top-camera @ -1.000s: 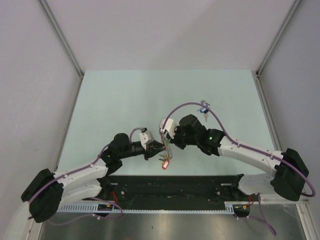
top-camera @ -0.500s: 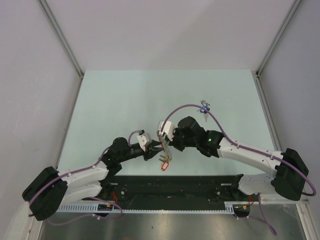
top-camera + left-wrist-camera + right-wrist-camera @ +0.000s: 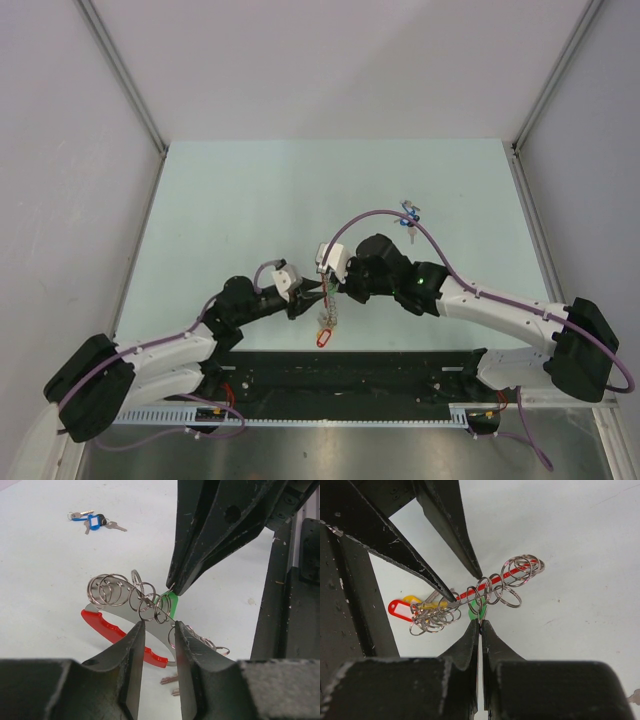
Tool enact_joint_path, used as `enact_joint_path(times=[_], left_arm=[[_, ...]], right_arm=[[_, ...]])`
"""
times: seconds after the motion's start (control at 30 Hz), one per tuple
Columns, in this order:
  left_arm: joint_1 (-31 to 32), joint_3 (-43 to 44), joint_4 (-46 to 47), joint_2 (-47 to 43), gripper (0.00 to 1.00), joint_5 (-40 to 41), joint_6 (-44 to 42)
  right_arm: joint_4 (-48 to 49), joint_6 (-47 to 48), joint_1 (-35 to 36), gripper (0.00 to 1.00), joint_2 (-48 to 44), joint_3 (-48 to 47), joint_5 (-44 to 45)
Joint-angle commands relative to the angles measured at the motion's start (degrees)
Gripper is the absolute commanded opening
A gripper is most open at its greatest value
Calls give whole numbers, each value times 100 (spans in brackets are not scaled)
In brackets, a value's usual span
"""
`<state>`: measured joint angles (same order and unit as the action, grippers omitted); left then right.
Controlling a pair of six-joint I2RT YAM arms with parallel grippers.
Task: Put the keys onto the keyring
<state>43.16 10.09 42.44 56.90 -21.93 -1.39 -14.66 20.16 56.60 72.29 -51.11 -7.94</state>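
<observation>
The keyring point(image 3: 125, 592) point(image 3: 325, 318) is a bunch of silvery rings on a curved metal plate with a red loop point(image 3: 107, 627), held above the table between both grippers. My left gripper point(image 3: 159, 625) is partly open at the plate. My right gripper point(image 3: 480, 621) is pinched shut on the small ring of the green-headed key point(image 3: 474, 612), right at the bunch; the green head point(image 3: 170, 604) shows just under its tips. A red tag point(image 3: 400, 609) and a yellow tag point(image 3: 412, 599) hang from the bunch. The blue-headed key point(image 3: 95, 520) lies apart on the table point(image 3: 408, 215).
The black rail point(image 3: 350, 370) runs along the table's near edge, just in front of the grippers. The right arm's purple cable point(image 3: 380, 212) arches over the table close to the blue key. Grey walls close the table at left, right and back.
The bunch has shifted slightly left and toward the near edge. The red tag now hangs lower. The right grip is unchanged; the left gripper has opened a little.
</observation>
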Motion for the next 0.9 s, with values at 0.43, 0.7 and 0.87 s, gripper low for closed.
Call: enact_joint_path(times=[0.43,0.7,0.87], left_arm=[[26,432,266,189,22,-637,104],[26,608,-112,233,21,-470,104],[26,731,-349,251,10,-329,104]], right_arm=[[340,32,97,0,-163,-39,12],[341,58,132,0,-154,-39,47],[349,58,150,0,-163,-39,56]])
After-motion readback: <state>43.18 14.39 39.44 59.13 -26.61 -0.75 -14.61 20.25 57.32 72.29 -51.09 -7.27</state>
